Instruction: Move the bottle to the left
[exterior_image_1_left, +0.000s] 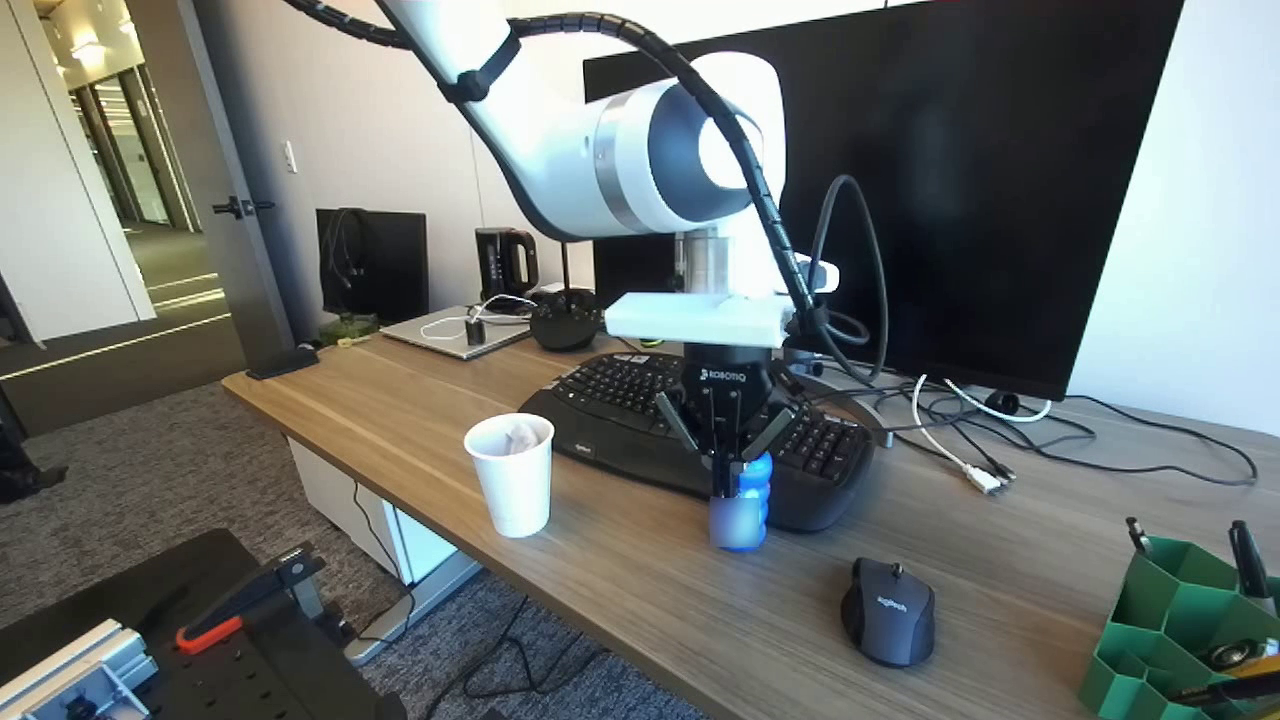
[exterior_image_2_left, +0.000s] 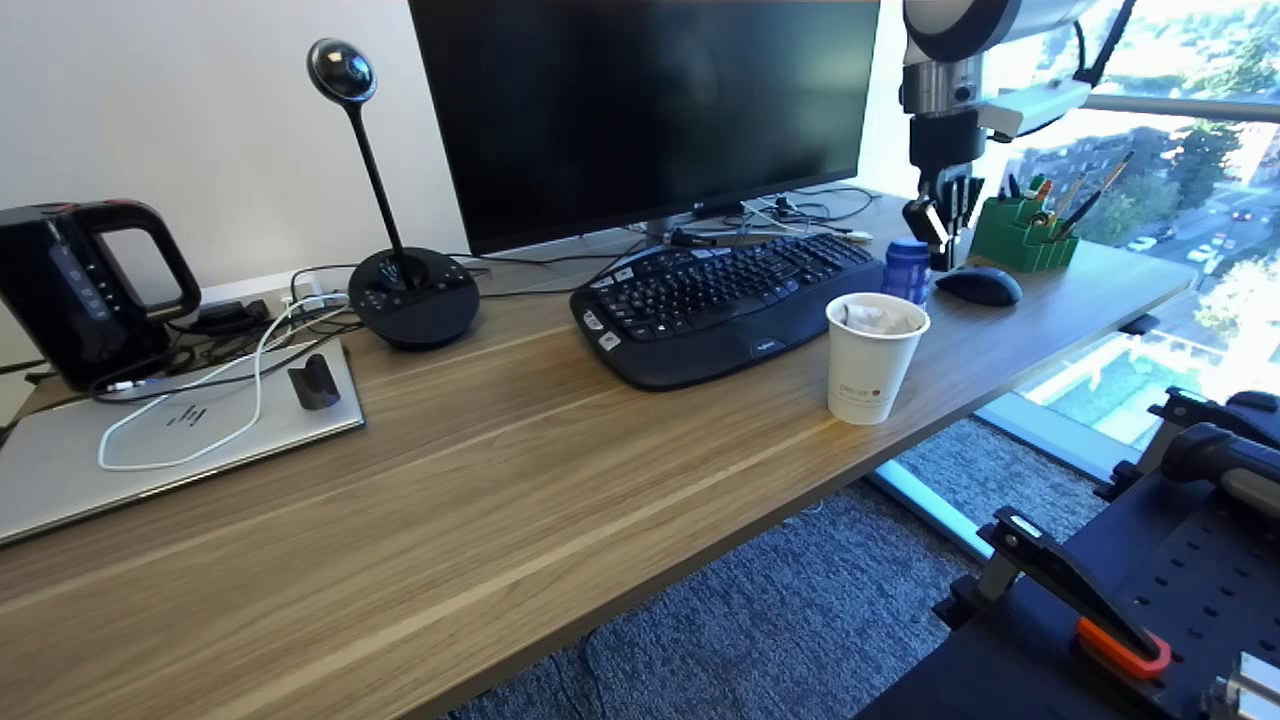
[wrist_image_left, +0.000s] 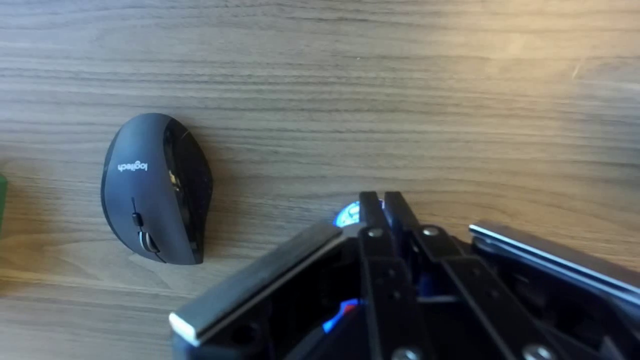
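You had the Robotiq gripper (wrist_image_left: 382, 198) clenched on itself: in the wrist view its black fingers (wrist_image_left: 371, 212) ran side by side, with only a sliver between their tips, much narrower than the bottle (exterior_image_2_left: 906, 272). Small and blue, it stood upright on the wood-grain desk (exterior_image_2_left: 500, 450), right by the gripper's tips. In an exterior view the tips hung to the right of its upper part, reaching down past the level of its top. In an exterior view where the black curved keyboard (exterior_image_1_left: 630, 400) showed behind, the fingers crossed in front of the bottle and hid part of its left side from you. The wrist view gave you just a patch of it, blue with white marks, peeking out past the fingertips. Whether fingers and bottle touched, you could not tell.

The keyboard's end lay just beside it on the monitor (exterior_image_2_left: 650, 120) side, and the Logitech mouse (wrist_image_left: 145, 185) rested near it, with the green pen holder (exterior_image_2_left: 1010, 235) beyond. The white paper cup (exterior_image_2_left: 866, 375), a crumpled pale thing (exterior_image_1_left: 520, 438) inside, stood closer to the desk's front edge and, in an exterior view, covered the bottle's foot.
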